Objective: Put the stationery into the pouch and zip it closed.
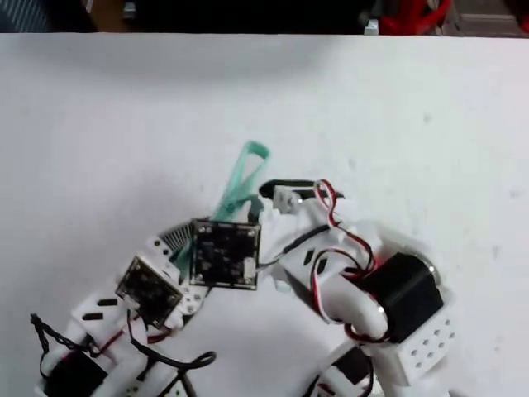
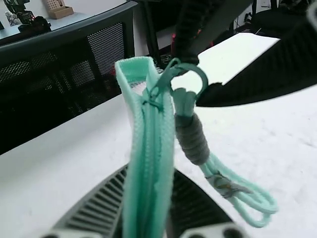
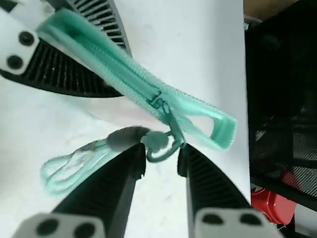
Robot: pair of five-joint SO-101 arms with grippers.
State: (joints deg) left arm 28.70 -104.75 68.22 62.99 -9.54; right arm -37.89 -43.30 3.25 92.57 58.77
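**Right jaws on the zip pull**

The left jaws clamp the mint pouch (image 3: 109,59) on edge over the desk (image 1: 124,107). Its long axis runs away from them toward the looped tab (image 3: 218,126). The right jaws pinch the ring of the zip pull (image 3: 161,144), just beside the slider (image 3: 158,101), which sits short of that tab. Any remaining pull should probably follow this axis, away from the left jaws.
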